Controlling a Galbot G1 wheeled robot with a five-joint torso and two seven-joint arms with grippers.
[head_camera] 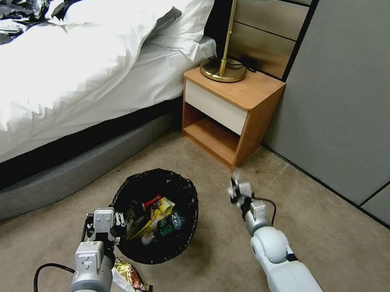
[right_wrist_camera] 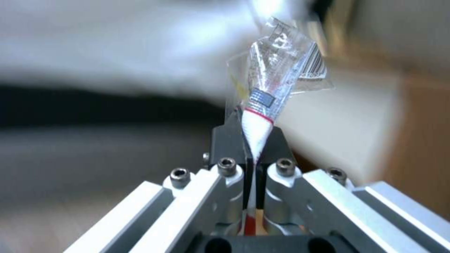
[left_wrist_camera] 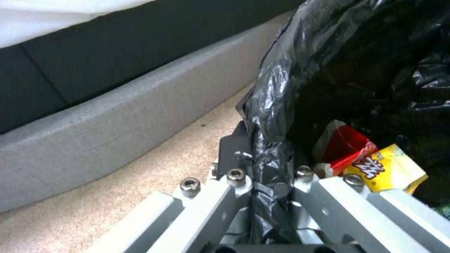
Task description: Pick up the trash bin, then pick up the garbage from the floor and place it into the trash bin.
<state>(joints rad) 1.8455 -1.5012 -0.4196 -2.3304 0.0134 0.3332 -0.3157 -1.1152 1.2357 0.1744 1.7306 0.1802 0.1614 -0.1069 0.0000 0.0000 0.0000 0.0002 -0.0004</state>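
The trash bin point(head_camera: 179, 246), lined with a black bag point(left_wrist_camera: 276, 105), stands on the carpet beside the bed. My left gripper point(head_camera: 119, 228) is shut on its near-left rim; the left wrist view shows the gripper point(left_wrist_camera: 263, 165) pinching the liner. Garbage lies inside: a red-white packet point(left_wrist_camera: 349, 147), a yellow wrapper point(left_wrist_camera: 389, 168) and a small green-labelled bottle point(head_camera: 170, 222). My right gripper point(head_camera: 235, 187) hovers to the right of the bin, in front of the nightstand. It is shut point(right_wrist_camera: 253, 144) on a clear and white plastic packet point(right_wrist_camera: 276, 84). A shiny snack wrapper point(head_camera: 130, 278) lies on the floor just near of the bin.
A bed point(head_camera: 62, 81) with white bedding and a grey base point(head_camera: 61, 178) fills the left. A wooden nightstand point(head_camera: 228, 112) with a brass lamp point(head_camera: 224, 68) stands at the back, and a grey wall point(head_camera: 358, 98) is on the right. Open carpet point(head_camera: 334, 235) lies right of the bin.
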